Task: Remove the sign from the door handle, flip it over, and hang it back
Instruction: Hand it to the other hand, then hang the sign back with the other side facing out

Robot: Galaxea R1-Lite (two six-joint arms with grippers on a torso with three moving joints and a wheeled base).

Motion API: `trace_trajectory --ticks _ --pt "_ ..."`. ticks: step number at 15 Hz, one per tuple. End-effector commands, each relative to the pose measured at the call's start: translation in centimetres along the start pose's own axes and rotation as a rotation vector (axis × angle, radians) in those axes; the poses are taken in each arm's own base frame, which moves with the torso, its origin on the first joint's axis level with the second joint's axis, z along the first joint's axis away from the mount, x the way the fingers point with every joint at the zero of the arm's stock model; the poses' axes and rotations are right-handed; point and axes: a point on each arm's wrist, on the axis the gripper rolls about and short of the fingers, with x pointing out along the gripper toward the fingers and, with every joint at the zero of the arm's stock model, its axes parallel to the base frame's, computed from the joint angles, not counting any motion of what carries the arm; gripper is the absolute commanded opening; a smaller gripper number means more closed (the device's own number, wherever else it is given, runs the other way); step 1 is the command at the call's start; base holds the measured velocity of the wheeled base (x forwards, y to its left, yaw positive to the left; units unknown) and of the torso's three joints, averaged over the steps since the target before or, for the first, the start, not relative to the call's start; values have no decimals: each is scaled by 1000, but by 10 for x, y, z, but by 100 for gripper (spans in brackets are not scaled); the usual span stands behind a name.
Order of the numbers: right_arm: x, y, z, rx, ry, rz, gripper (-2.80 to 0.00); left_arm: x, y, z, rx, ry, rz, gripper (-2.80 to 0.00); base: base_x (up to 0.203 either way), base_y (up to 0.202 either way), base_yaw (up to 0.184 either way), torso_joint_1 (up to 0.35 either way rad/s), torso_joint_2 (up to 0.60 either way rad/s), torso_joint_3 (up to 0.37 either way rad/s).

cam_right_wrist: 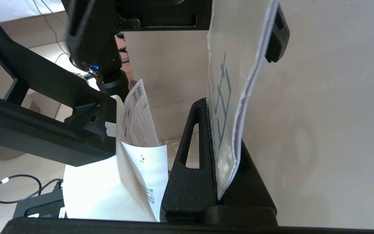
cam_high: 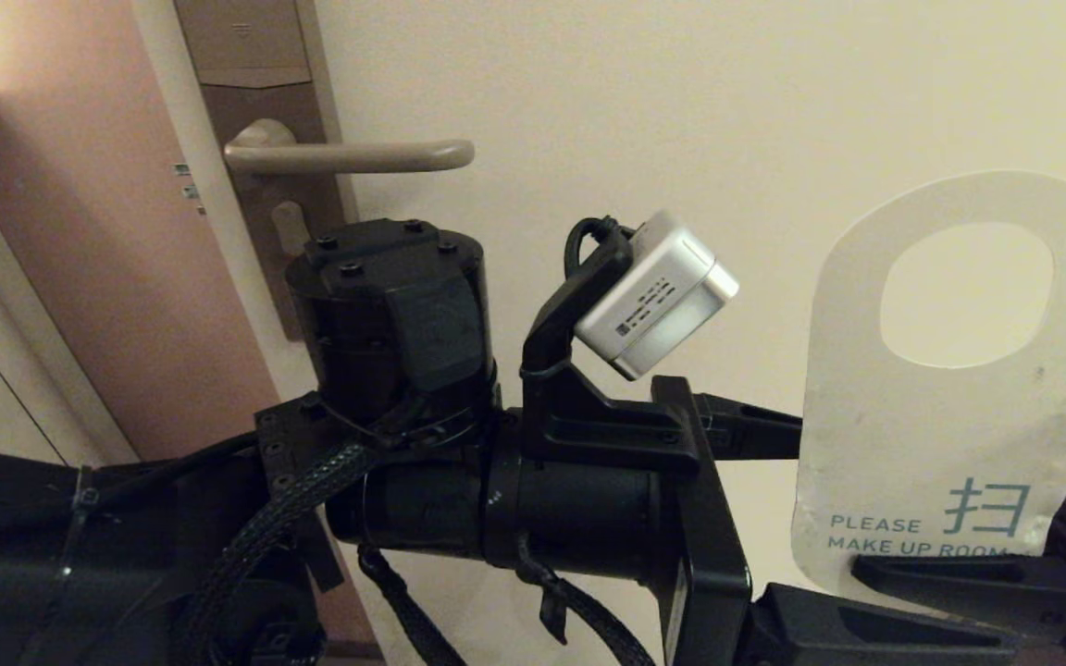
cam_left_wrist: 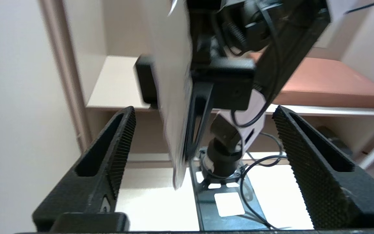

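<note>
There is 1 sign (cam_high: 940,407), 1 door handle (cam_high: 353,155) and 2 tools in view. The sign is off the handle and well apart from it, held upright at the right side of the head view with its large oval hole at the top. The face turned toward the head camera is off-white and carries teal print near the bottom edge — "PLEASE MAKE UP ROOM" beside 1 large teal character. The card has rounded upper corners and a few small grey scuffs on its lower half.

The right tool (cam_right_wrist: 221,156) is clamped on the sign's lower edge; in the right wrist view the card stands edge-on, pinched between the 2 black fingers (cam_right_wrist: 190,175), its teal printing visible on the side facing the left finger.

The left tool (cam_left_wrist: 203,169) stands with its 2 ribbed fingers (cam_left_wrist: 109,159) wide apart. In the left wrist view the sign hangs edge-on in the gap between them — neither finger touches it. In the head view the left arm crosses the middle of the picture from the left, and 1 of its fingers reaches the sign's left edge.

The door handle sits at the upper left of the head view, a slim beige lever with a rounded end pointing right, mounted on 1 tall brown plate (cam_high: 260,92) on the door (cam_high: 588,111). Nothing hangs on it.
</note>
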Motion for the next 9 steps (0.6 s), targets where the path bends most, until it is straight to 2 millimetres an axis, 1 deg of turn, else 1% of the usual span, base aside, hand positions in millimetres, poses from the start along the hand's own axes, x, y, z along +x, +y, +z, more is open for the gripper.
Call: trace_trajectory --ticks 1,3,6,9 --pt "-1 1 1 -7 -5 2 -280 -7 -5 1 0 -5 19 0 0 0 0 0 0 0" --pt "-3 3 -3 -1 -1 -12 -280 -14 -9 -1 -6 -5 75 0 0 0 0 0 0 0" --pt "-5 5 -5 -5 -4 -30 -280 -25 -17 -3 -11 -2 106 0 0 0 0 0 0 0" --pt "-7 7 -6 -7 -5 -56 -280 -42 -25 -4 -8 -5 128 0 0 0 0 0 0 0"
